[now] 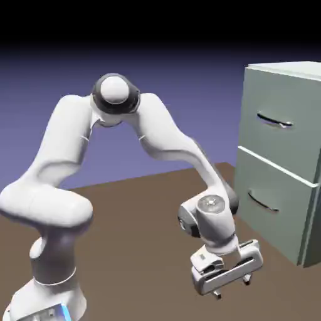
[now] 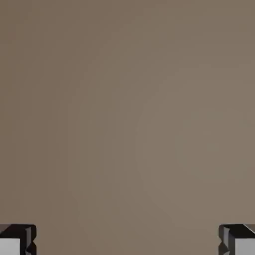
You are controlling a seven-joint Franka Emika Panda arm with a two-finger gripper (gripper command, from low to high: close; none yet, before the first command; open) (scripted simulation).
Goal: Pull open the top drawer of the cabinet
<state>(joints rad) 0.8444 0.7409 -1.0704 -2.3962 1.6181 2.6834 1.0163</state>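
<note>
White arm point(image 1: 166, 128), arched at the elbow, wrist bent downward; fingers point(image 1: 232, 286) spread apart, aimed at brown desk point(image 1: 138, 251). Top drawer point(image 1: 279, 138), closed, in pale grey-green cabinet point(image 1: 282, 163), at the exterior view's right, above the fingers' level.

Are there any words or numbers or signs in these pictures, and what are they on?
None that I can read.
White robot arm's base: a small panel with a bright blue strip and tiny marks, too small to read.
Pale grey-green two-drawer metal-looking cabinet: no writing shows.
Plain brown surface: no writing.
</note>
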